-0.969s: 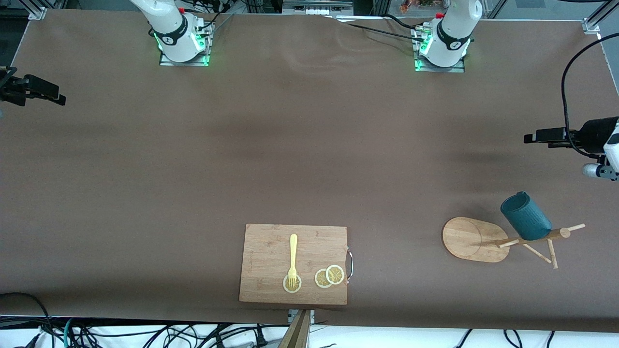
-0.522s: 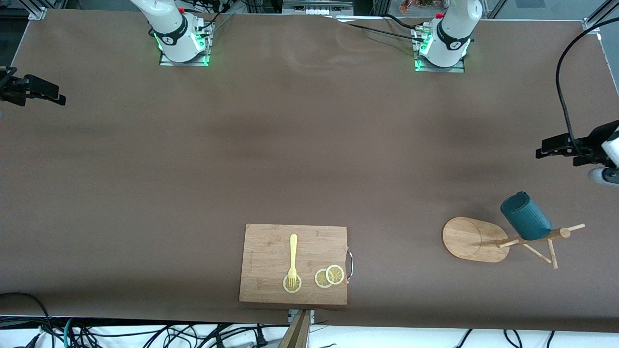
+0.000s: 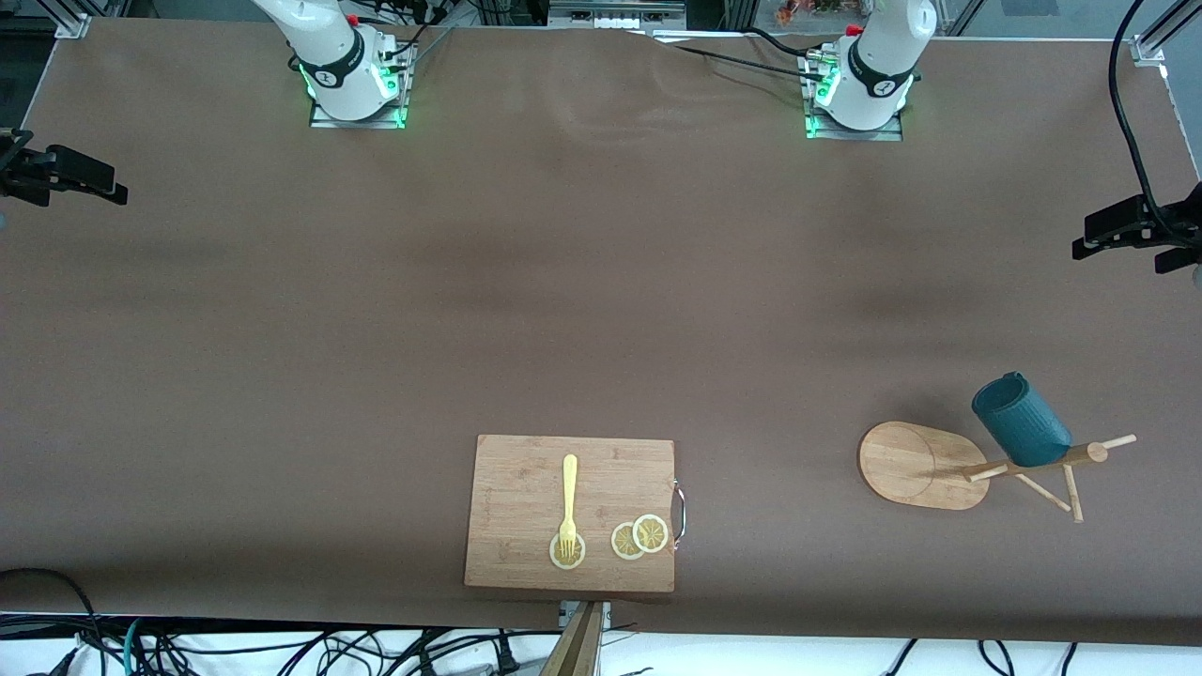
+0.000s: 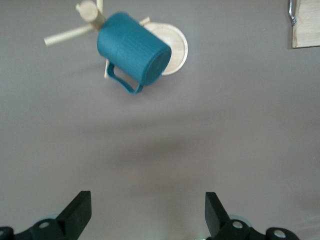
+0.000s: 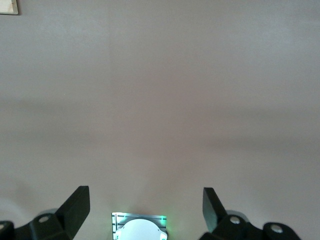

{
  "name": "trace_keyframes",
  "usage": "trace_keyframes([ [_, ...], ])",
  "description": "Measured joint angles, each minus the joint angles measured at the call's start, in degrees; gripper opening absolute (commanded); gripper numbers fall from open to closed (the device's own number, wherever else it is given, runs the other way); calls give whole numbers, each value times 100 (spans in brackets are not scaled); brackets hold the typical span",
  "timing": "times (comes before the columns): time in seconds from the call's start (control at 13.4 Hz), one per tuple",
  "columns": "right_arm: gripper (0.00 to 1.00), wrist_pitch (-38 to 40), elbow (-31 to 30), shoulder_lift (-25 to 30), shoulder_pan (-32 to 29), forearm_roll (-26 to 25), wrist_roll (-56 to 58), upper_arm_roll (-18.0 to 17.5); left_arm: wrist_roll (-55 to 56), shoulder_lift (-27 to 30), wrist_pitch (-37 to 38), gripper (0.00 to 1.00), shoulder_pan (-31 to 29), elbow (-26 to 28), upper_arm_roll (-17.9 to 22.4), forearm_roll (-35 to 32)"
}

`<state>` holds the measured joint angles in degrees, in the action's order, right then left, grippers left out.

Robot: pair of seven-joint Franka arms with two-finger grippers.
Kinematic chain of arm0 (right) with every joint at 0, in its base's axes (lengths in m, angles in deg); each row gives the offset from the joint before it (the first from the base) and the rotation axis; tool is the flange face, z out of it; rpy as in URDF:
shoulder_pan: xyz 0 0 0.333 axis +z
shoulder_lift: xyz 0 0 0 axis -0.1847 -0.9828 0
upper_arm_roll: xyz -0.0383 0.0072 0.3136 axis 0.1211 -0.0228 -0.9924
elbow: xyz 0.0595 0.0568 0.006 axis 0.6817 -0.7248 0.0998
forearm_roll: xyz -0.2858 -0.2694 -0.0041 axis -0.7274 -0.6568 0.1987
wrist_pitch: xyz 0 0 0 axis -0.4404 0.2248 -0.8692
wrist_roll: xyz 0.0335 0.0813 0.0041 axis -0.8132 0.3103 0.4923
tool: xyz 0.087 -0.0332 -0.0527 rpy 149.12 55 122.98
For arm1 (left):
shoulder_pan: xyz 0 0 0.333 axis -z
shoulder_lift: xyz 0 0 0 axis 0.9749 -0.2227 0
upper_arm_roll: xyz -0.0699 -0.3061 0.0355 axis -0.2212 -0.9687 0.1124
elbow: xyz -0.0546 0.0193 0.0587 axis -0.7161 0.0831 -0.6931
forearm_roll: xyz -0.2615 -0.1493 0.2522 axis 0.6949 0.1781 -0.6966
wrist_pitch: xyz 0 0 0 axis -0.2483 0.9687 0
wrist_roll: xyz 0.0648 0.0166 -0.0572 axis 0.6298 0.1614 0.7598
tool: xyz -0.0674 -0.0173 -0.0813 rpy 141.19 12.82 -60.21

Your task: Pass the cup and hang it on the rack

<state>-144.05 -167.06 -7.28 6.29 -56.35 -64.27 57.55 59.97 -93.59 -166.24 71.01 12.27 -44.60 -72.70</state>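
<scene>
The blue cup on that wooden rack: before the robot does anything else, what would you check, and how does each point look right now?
1. Cup hangs on the rack: ok, it sits on a peg, off the table.
2. Rack stands upright: ok, its base lies flat.
3. Left hand empty and open: ok, over bare table toward the left arm's end, apart from the cup.
4. Right hand empty and open: ok, that arm waits at its own end.
5. Cup's handle hooked on the peg: cannot tell.
6. Cutting board, fork and lemon slices undisturbed: ok.
</scene>
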Motion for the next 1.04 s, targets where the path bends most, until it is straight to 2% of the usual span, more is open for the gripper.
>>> trace_keyframes([
  [0.52,100,0,0,0,0,1,0,0,802,30,144,100,482,10,-143,-253],
  [1.04,100,0,0,0,0,1,0,0,869,37,148,100,492,13,-133,-254],
])
